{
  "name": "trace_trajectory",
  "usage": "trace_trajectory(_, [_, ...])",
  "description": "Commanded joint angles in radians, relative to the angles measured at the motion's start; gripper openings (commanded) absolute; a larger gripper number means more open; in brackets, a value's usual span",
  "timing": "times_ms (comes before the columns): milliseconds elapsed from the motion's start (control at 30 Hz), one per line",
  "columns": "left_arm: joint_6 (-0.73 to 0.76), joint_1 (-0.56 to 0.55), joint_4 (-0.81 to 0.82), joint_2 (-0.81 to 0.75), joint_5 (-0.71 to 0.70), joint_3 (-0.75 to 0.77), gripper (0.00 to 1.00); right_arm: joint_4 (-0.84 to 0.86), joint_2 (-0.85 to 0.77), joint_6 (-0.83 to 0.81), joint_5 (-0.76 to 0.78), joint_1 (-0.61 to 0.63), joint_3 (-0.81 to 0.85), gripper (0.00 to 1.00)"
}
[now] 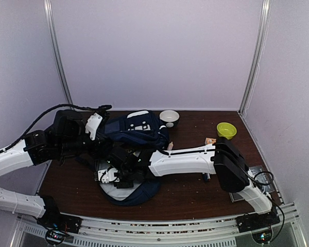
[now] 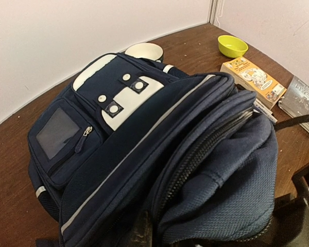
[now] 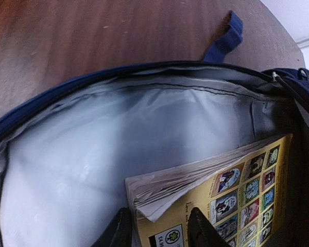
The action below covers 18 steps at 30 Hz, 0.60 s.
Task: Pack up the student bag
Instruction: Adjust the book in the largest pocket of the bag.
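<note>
The student bag (image 1: 136, 129) lies in the middle of the table, navy with white trim, its mouth toward the near edge and its light lining (image 1: 124, 192) showing. It fills the left wrist view (image 2: 144, 134). My left gripper (image 1: 95, 125) is at the bag's left side. One dark finger (image 2: 141, 232) is pressed into a fabric fold by the zip, apparently shut on it. My right gripper (image 3: 159, 234) is inside the bag (image 3: 92, 149). It is part open at the corner of a yellow picture-covered book (image 3: 237, 200), which rests against the lining.
A white bowl (image 1: 169, 117) stands behind the bag and a green bowl (image 1: 226, 129) at the back right. An orange box (image 2: 252, 80) lies right of the bag, with a grey booklet (image 2: 301, 100) beyond it. Walls enclose the table on three sides.
</note>
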Motion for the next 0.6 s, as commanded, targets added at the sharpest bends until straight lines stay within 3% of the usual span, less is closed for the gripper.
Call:
trace_trajectory(0, [-0.054, 0.005, 0.089, -0.041, 0.024, 0.054, 0.00, 0.074, 0.066, 0.137, 0.173, -0.020, 0.057, 0.36])
trace_trajectory(267, [-0.060, 0.005, 0.085, -0.059, -0.011, 0.030, 0.00, 0.065, 0.104, 0.221, 0.280, -0.042, 0.089, 0.34])
trace_trajectory(400, [-0.064, 0.005, 0.075, -0.063, -0.071, 0.017, 0.00, 0.029, 0.015, 0.189, 0.147, -0.034, 0.032, 0.37])
trace_trajectory(567, [-0.059, 0.005, 0.059, -0.055, -0.179, -0.012, 0.00, -0.049, -0.299, 0.119, -0.132, -0.012, -0.206, 0.47])
